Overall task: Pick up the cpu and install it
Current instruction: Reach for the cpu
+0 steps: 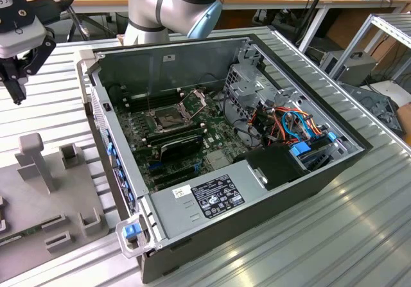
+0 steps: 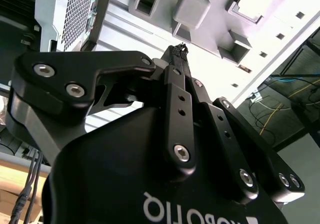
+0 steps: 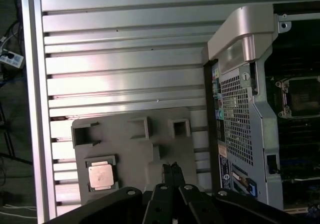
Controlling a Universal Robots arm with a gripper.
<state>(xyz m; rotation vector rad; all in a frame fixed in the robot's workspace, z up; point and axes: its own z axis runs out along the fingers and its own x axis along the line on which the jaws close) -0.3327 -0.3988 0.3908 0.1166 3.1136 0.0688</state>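
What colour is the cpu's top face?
The cpu is pale silver-grey, clearest in the first wrist view.

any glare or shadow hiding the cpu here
First wrist view: the table slats glare in bright bands, but the cpu in its grey tray is evenly lit. Second wrist view: the dark gripper stands against a partly washed-out tray. Exterior view: the computer case is shadowed inside.

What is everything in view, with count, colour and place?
small flat square metal cpu: one, silver-grey, in a pocket of the tray.
moulded plastic fixture tray: one, grey, on the table beside the case.
open metal computer case: one, dark grey, on the table.
motherboard: one, green, inside the case.
square socket with hinged metal frame: one, dark, frame raised, on the motherboard.
ribbed aluminium table: one, silver, beneath everything.
gripper: one, black, shut, over the tray, empty.
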